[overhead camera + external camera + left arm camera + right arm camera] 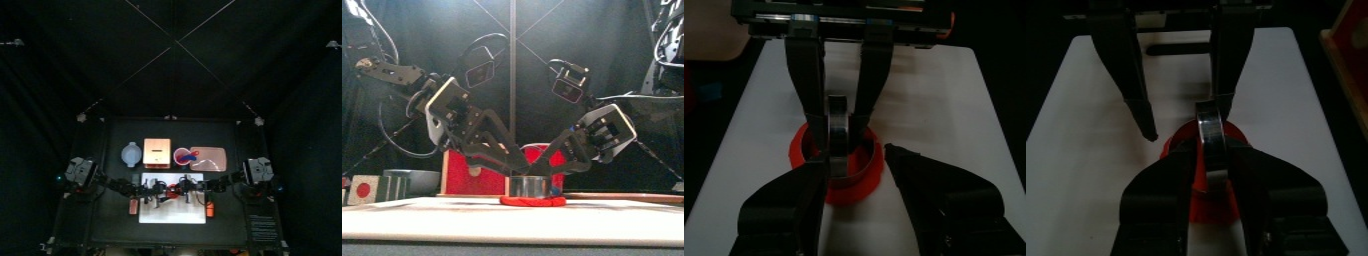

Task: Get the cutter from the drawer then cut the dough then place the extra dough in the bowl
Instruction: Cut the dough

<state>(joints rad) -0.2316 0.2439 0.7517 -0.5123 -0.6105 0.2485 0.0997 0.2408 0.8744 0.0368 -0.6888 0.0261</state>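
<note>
A red dough disc (513, 200) lies on the white cutting board (174, 212), with the round metal cutter (532, 185) standing upright in it. My right gripper (1213, 140) is shut on the cutter's rim (1211, 125); in the top view it (189, 187) reaches in from the right. My left gripper (855, 160) is open, its jaws set wide on either side of the cutter (844, 140). From above it (156, 187) meets the right one over the board's middle.
Behind the board stand the blue-grey bowl (131, 153), the wooden box (158, 150) with its red drawer front (476, 175), and the pink tray (219, 158). The bowl (406, 183) shows low at the left in the front view.
</note>
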